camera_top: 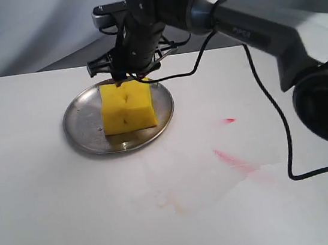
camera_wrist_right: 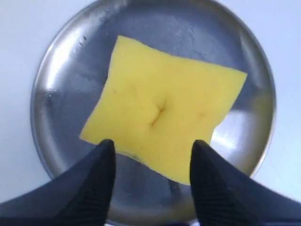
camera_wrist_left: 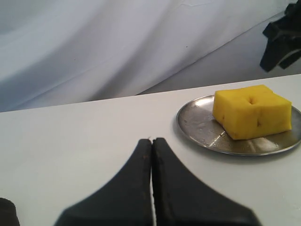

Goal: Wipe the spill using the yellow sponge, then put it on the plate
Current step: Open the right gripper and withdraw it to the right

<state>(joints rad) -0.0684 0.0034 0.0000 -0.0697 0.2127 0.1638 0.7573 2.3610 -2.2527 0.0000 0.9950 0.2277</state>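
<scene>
I have two pincers. My right gripper (camera_top: 126, 77) hangs over the one yellow sponge (camera_top: 127, 107), its two black fingers (camera_wrist_right: 101, 183) spread wide with nothing clamped between them. In the right wrist view they stand to either side of one edge of the sponge. From the exterior view the tips are right at the sponge's top back edge, though I cannot be sure whether they touch the foam.

The sponge sits flat on the single round silver plate (camera_top: 80, 130), roughly in the middle, with bare metal showing all around it. Its top has one deep crease at the centre and a few smaller dents.

My left gripper (camera_wrist_left: 151, 141) is pressed together, its two fingers meeting along one seam and holding nothing. It stays high over the white table (camera_top: 42, 205), well apart from the plate.

I count one spill (camera_top: 236, 162), a pink-red streak with pale watery edges, lying on the table apart from the plate, on the right arm's side. One small red speck (camera_top: 229, 120) lies beyond it. One black cable (camera_top: 275, 114) trails from my right arm.
</scene>
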